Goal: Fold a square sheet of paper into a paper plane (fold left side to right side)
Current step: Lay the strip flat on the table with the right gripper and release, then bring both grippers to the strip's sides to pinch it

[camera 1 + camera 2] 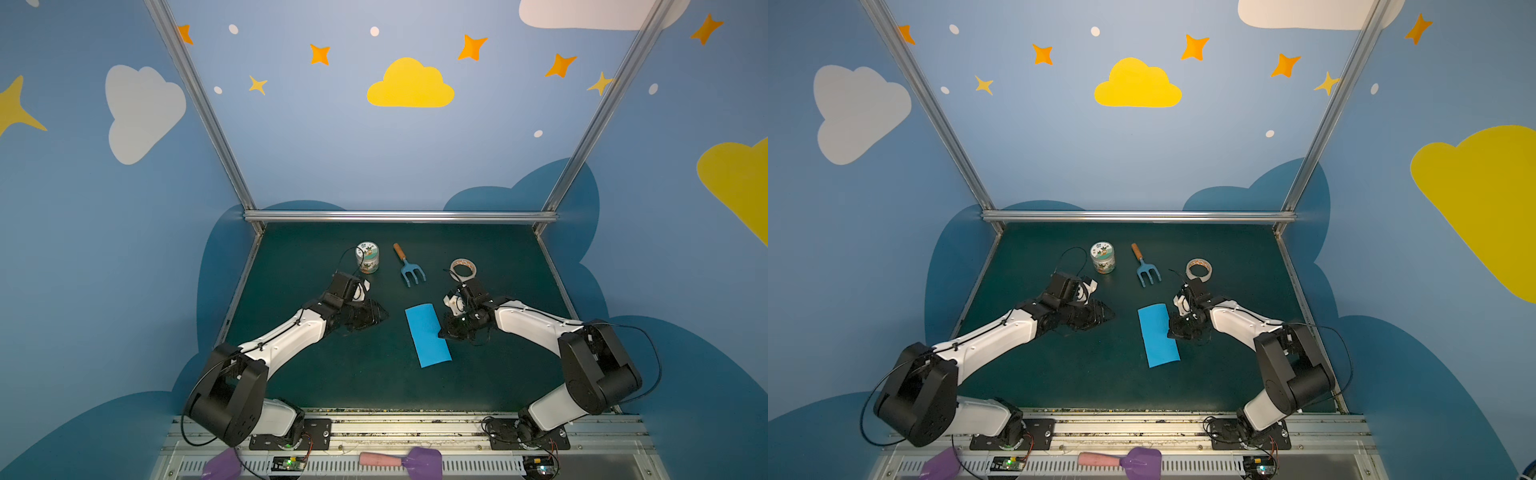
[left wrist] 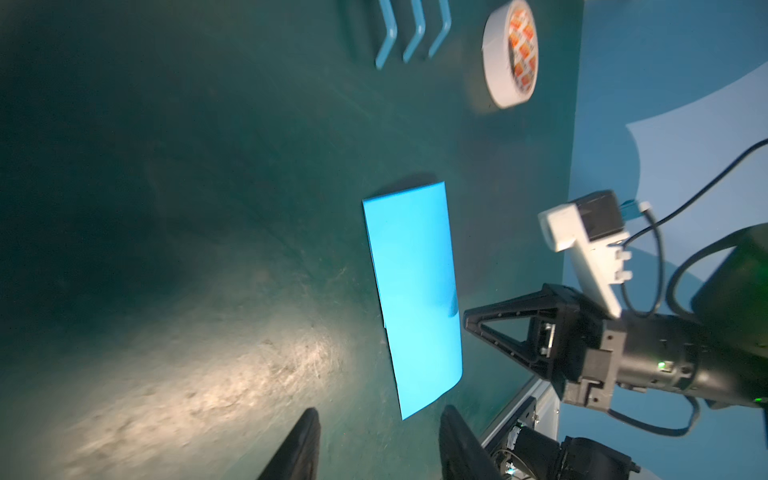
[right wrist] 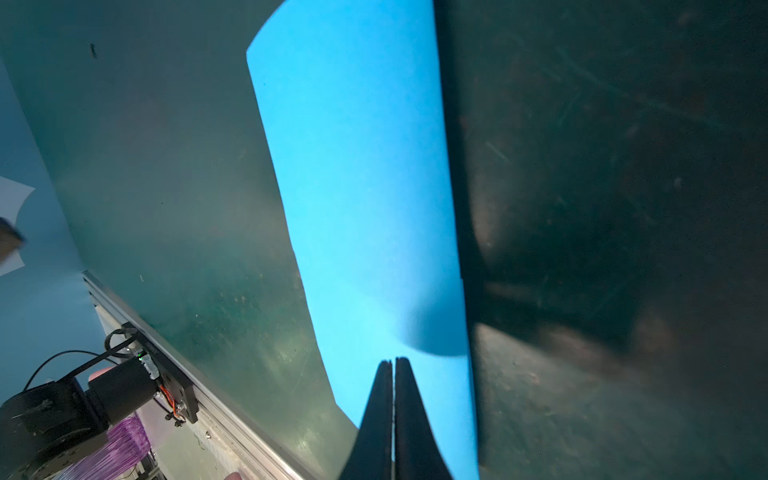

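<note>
The square sheet of paper is bright sky-blue and lies on the dark green table as a long narrow rectangle, doubled over. A paper plane is out of view. My right gripper is shut, its tips over the paper near its right long edge with nothing between them. My left gripper stands open to the left of the paper, apart from it and empty.
Behind the paper stand a small printed jar, a blue fork with a wooden handle and a tape roll. A purple scoop with a pink handle lies on the front rail. Metal frame posts edge the table.
</note>
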{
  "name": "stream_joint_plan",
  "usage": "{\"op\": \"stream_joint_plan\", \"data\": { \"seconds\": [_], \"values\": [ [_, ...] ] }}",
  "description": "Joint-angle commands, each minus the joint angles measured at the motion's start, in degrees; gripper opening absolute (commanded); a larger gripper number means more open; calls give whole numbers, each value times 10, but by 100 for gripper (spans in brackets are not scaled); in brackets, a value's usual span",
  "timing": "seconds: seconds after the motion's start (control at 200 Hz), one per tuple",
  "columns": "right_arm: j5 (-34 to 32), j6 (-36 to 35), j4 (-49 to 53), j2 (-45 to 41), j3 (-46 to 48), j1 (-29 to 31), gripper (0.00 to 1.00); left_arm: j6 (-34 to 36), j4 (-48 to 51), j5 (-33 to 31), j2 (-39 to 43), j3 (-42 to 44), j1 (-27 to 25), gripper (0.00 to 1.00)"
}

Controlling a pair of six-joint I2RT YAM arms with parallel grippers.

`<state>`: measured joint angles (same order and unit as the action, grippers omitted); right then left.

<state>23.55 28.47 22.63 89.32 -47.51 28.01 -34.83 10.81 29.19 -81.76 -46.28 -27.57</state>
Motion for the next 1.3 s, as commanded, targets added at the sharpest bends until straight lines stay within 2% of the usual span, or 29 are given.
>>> {"op": "stream_joint_plan", "data": {
  "seconds": [0.0, 0.345, 0.751, 1.297],
  "values": [
    [9, -11, -21, -4, 12, -11, 0, -10, -20, -10, -19, -13, -24, 49],
    [-3, -25, -36, 58, 26, -17, 0, -37, -57, -16, -86, -26, -76, 50],
    [-21, 37, -64, 59, 57, 9, 0, -56, -71, -33, -150, -41, -116, 52],
    [-26, 36, -66, 64, 72, 7, 0, -74, -98, -41, -242, -87, -155, 52]
  ]
}}
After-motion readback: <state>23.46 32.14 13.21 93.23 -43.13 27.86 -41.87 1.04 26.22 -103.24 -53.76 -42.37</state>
